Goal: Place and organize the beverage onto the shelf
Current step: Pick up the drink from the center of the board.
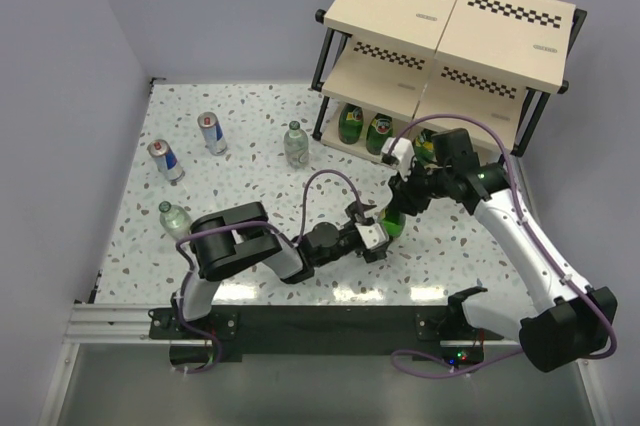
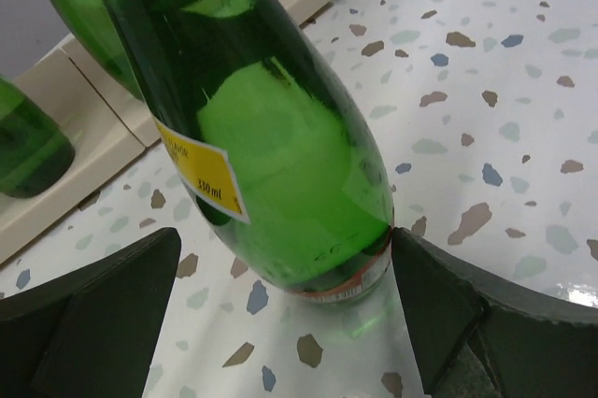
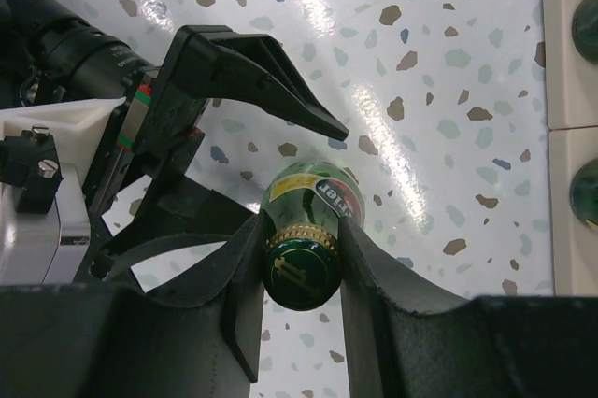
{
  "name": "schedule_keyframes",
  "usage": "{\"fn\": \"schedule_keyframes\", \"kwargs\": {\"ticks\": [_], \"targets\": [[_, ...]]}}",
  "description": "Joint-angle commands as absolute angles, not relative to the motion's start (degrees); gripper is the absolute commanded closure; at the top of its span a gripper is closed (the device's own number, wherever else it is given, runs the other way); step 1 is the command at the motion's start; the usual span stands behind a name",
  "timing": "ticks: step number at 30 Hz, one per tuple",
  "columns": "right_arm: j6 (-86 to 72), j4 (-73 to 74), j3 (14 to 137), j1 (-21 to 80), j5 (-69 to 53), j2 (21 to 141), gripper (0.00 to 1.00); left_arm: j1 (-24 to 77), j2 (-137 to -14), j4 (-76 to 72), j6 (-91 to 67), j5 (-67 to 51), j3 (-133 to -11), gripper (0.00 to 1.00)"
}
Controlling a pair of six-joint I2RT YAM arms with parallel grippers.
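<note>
A green glass bottle with a yellow-red label stands on the speckled table in front of the shelf. My right gripper is shut on its capped neck from above. My left gripper is open, and its two fingers straddle the base of the same bottle; the right finger sits against the base. Three more green bottles stand on the shelf's bottom board. Out on the table to the left are two blue-and-silver cans and two clear bottles.
The shelf's black front post and beige bottom board are close behind the held bottle. In the right wrist view the board's edge runs down the right side. Purple walls enclose the table on the left and at the back.
</note>
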State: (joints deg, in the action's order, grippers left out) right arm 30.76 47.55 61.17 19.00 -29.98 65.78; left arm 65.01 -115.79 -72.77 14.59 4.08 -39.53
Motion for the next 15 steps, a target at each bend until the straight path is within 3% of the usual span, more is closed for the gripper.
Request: {"fn": "schedule_keyframes", "kwargs": {"ticks": [1,15], "targets": [[28.0,43.9,65.3,18.7,-34.6,62.6,1.0,65.1,-115.9,-97.3,14.1,3.2,-41.9,0.0],[23.5,41.3,64.5,12.8,-43.4,62.2,1.0,65.1,-119.4,-99.5,9.4,2.5,-47.4,0.0]]}}
